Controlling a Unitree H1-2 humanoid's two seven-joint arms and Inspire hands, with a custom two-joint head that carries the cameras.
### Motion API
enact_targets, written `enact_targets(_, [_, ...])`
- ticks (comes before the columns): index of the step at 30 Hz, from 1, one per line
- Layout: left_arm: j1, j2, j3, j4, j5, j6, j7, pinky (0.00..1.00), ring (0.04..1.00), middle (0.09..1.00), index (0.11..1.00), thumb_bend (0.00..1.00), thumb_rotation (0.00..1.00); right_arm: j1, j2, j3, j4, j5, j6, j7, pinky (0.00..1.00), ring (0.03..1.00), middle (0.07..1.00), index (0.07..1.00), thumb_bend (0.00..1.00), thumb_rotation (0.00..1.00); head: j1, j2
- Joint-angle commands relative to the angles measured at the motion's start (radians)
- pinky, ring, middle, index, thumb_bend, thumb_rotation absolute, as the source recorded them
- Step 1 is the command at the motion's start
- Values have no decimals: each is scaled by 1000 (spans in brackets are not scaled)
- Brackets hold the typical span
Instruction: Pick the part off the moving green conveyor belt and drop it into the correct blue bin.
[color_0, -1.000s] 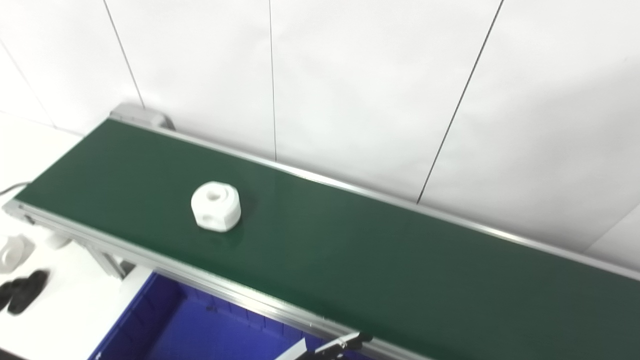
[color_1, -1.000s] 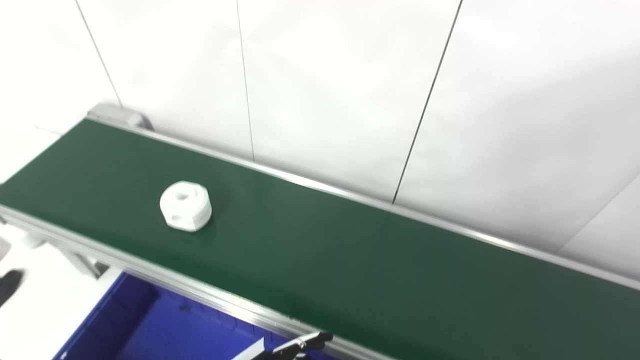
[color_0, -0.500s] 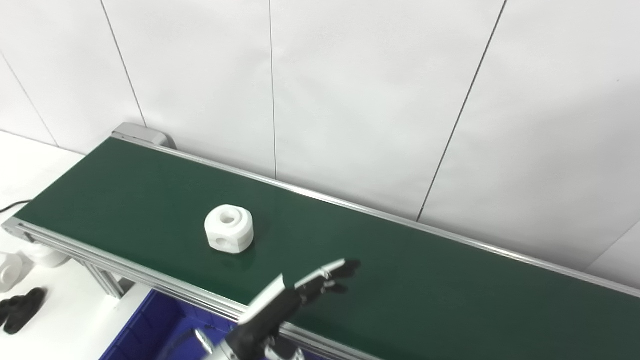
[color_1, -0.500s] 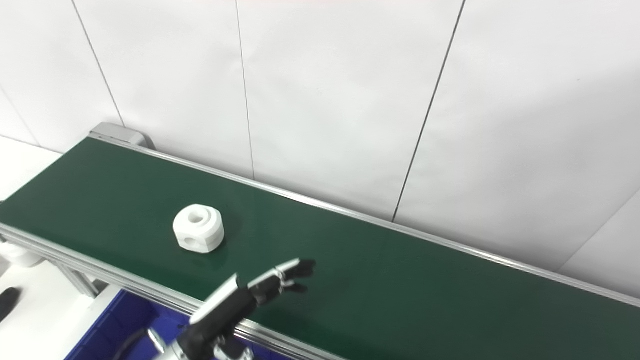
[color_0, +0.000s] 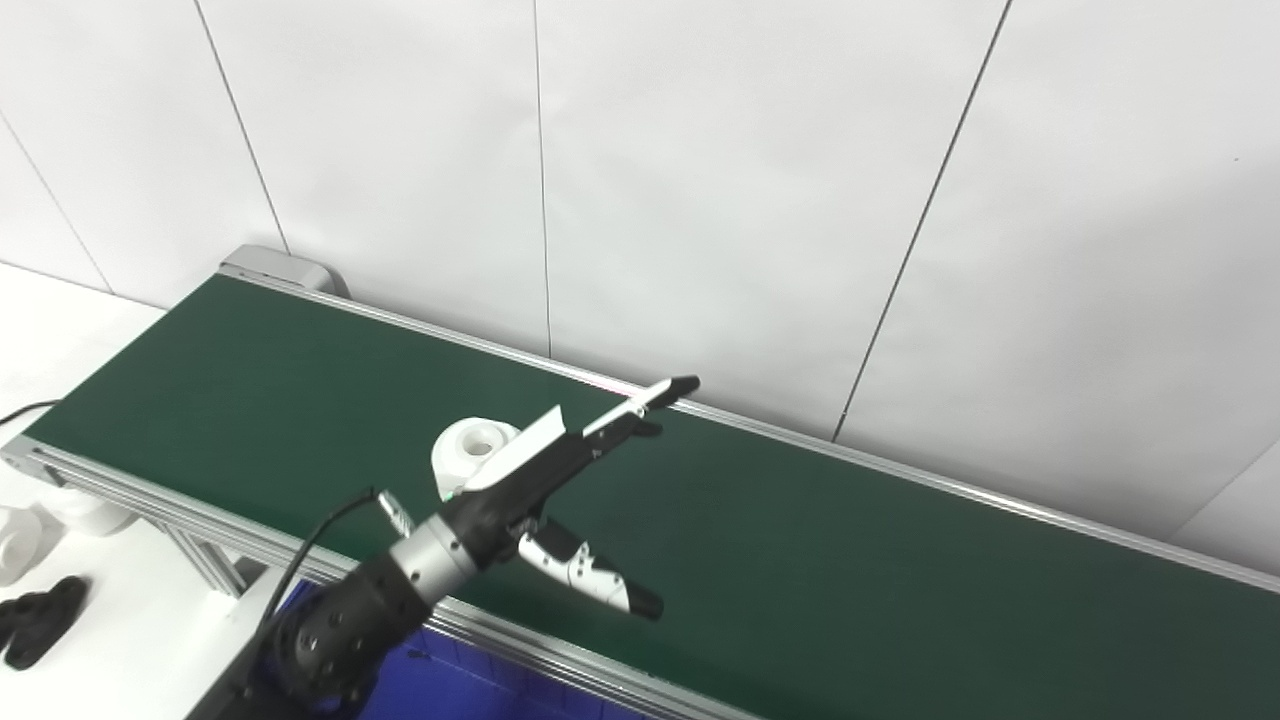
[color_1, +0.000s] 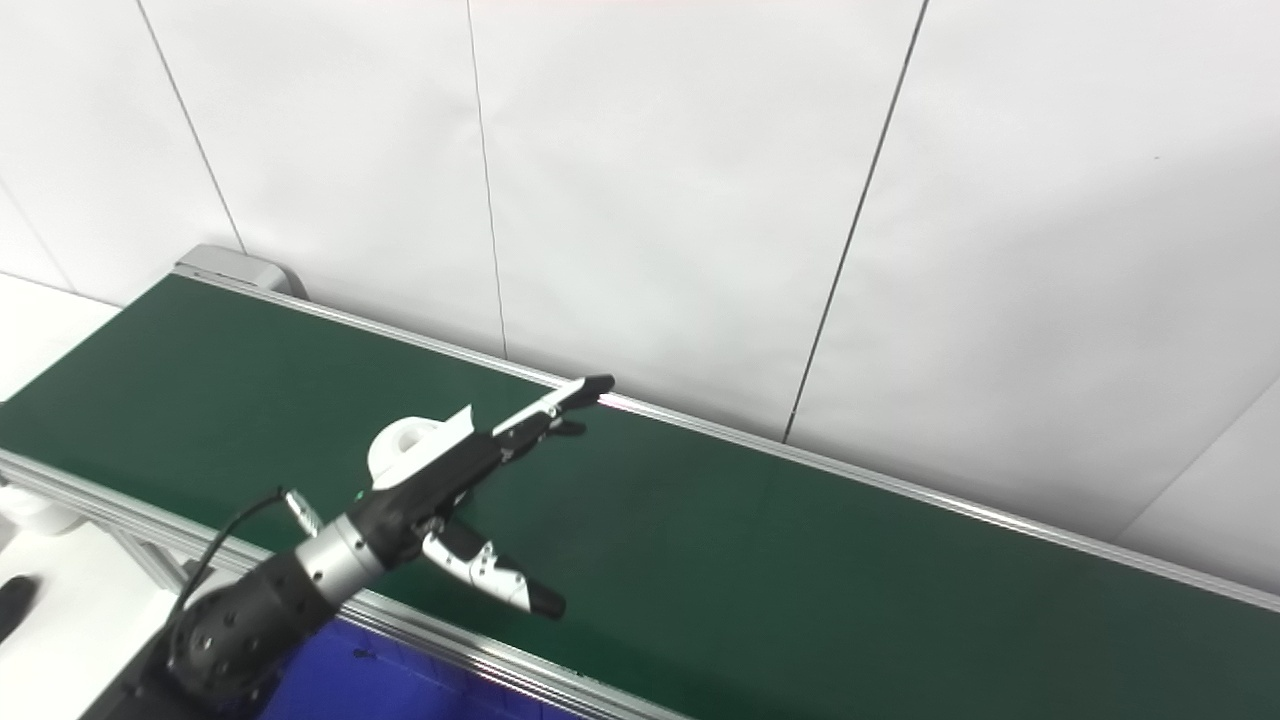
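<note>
Left robot hand (color_0: 560, 490) spread wide over the belt (color_0: 850, 560), beside the part (color_0: 470, 445), holding nothing.

The white part sits mid-belt toward the belt's left end, partly hidden behind the hand; fingers (color_0: 650, 398) point at the far rail, thumb (color_0: 590, 580) toward the near rail. To grasp well, I judge the hand should drop lower and close fingers and thumb on opposite flanks, allowing for belt travel. Open room lies along the belt to the right; the far rail and wall are close behind. The bin (color_0: 440, 685) shows just under the near rail. Right robot hand is out of view.
</note>
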Motion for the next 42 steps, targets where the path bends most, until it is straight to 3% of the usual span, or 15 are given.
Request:
enact_targets(1, [-78, 35, 24, 18, 2, 29, -10, 941, 999, 1000, 1000, 839, 254, 12, -1, -12, -55, -17, 14, 6, 898, 950, 967, 964, 829, 338, -4, 13])
enact_targets(7, [-179, 85, 21, 140, 76, 59, -27, 933, 1000, 1000, 998, 825, 211, 15, 5, -19, -78, -38, -2, 6, 913, 947, 960, 967, 834, 323, -16, 43])
enact_targets(13, [-223, 117, 6, 224, 147, 90, -37, 949, 1000, 1000, 987, 841, 123, 13, 10, -23, -75, -50, -7, 3, 826, 929, 948, 959, 874, 348, -19, 56])
enact_targets(17, [-245, 139, -7, 282, 178, 88, -49, 930, 1000, 1000, 994, 926, 164, 10, 11, -24, -73, -47, -12, 4, 900, 933, 946, 958, 885, 337, -16, 61])
enact_targets(22, [-271, 192, -65, 314, 302, 149, -98, 998, 1000, 1000, 1000, 962, 223, 11, 12, -26, -71, -48, -22, 3, 907, 941, 949, 960, 884, 343, -9, 66])
enact_targets(25, [-278, 216, -94, 314, 344, 185, -144, 1000, 1000, 1000, 960, 991, 180, 12, 13, -27, -74, -51, -18, 1, 823, 932, 947, 958, 891, 349, -7, 70])
enact_targets(27, [-275, 223, -106, 304, 363, 210, -165, 1000, 1000, 1000, 952, 996, 172, 13, 12, -28, -76, -54, -15, 2, 791, 932, 947, 957, 893, 352, -5, 72])
enact_targets(31, [-269, 234, -136, 300, 409, 249, -202, 1000, 1000, 1000, 925, 993, 151, 11, 10, -32, -72, -58, -23, 0, 856, 927, 945, 959, 886, 353, -6, 74])
enact_targets(38, [-256, 237, -172, 348, 410, 238, -242, 1000, 1000, 1000, 926, 987, 153, 14, 9, -36, -73, -58, -29, 1, 884, 928, 945, 958, 886, 358, -5, 80])
enact_targets(42, [-243, 219, -183, 387, 388, 215, -241, 967, 993, 998, 905, 907, 16, 16, 9, -37, -74, -45, -30, 5, 890, 933, 950, 962, 880, 353, -5, 83])
